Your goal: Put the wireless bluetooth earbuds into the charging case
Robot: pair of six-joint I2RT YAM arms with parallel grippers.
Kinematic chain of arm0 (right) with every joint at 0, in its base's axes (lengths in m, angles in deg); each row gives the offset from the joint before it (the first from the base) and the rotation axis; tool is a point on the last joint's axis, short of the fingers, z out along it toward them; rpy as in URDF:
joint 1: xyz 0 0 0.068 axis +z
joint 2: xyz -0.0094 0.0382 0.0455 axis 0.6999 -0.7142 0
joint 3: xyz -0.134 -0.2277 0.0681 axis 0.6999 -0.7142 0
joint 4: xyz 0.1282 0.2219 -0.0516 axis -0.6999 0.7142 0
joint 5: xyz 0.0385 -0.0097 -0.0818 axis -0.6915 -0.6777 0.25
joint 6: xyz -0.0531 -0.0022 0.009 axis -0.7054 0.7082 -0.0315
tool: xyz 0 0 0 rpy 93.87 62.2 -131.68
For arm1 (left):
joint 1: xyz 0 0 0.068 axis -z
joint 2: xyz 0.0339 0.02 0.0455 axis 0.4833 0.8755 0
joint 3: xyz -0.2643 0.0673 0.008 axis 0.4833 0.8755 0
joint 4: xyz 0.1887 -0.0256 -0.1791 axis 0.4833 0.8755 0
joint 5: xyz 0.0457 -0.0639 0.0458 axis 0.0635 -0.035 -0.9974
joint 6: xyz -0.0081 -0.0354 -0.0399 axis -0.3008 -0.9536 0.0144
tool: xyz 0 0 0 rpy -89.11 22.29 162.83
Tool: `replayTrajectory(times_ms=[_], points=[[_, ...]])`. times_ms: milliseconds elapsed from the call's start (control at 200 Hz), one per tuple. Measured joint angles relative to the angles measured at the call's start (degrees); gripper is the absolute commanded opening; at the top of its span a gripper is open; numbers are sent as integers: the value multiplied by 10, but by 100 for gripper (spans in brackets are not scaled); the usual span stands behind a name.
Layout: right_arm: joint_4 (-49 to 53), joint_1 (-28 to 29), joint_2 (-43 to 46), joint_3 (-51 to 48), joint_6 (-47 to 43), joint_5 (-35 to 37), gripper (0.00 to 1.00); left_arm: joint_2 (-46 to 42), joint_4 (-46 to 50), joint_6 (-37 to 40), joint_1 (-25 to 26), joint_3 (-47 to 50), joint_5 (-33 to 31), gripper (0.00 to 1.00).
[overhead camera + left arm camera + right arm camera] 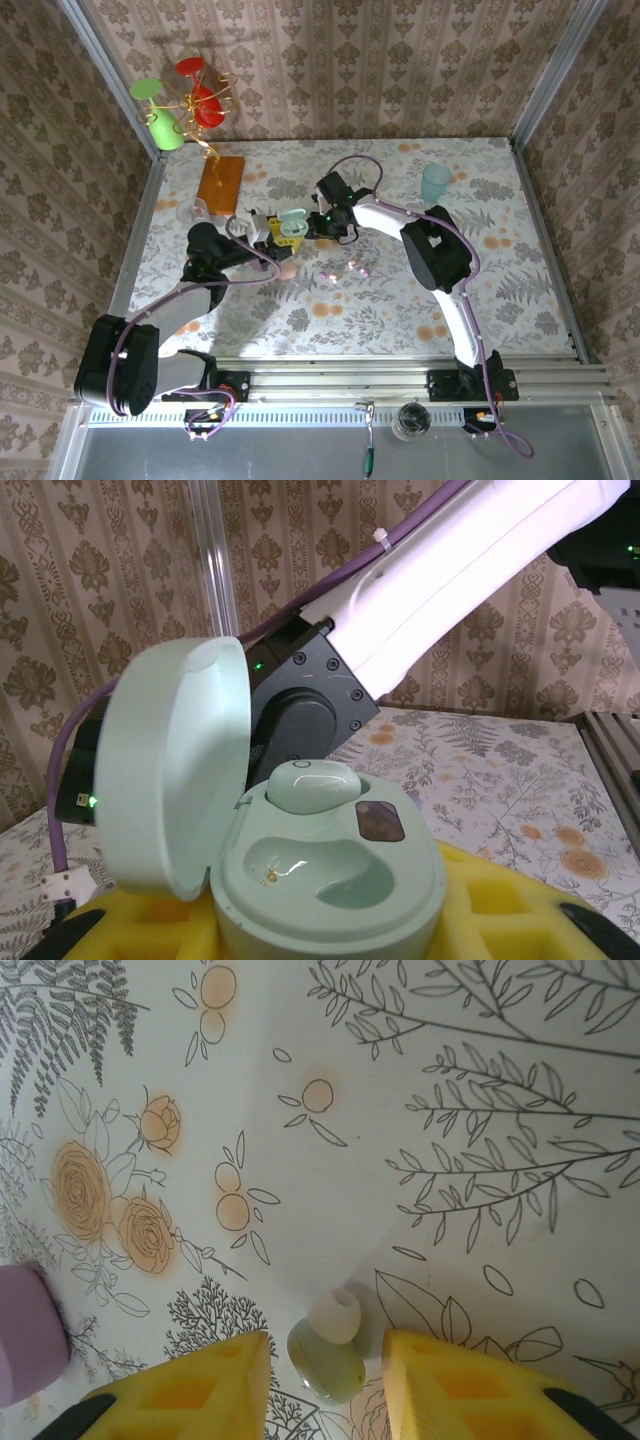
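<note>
My left gripper is shut on the mint charging case, held between its yellow fingers with the lid swung open to the left. One mint earbud sits in the far socket; the near socket is bare. A second mint earbud with a whitish tip lies on the floral tabletop. My right gripper straddles it, its fingers close on either side with small gaps, not touching. In the top view the right gripper is just right of the case.
Several small pink glints of light show on the table in front of the grippers. A lilac object lies left of the right gripper. Further back are a wooden block, a teal cup and a wire stand of coloured glasses.
</note>
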Motion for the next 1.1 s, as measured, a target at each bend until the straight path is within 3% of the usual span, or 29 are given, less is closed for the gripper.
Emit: replayTrajectory(times_ms=[85,305,530,1100], points=[[5,0,-9,10,-4,-3,26,3,-7,-2,0,0,0,29],[16,-1,-13,20,-5,-3,18,4,-15,-4,0,1,0,29],[14,0,2,0,0,-3,19,11,-17,-4,0,1,0,29],[-66,-9,366,-422,82,60,19,23,-21,-3,7,1,0,29]])
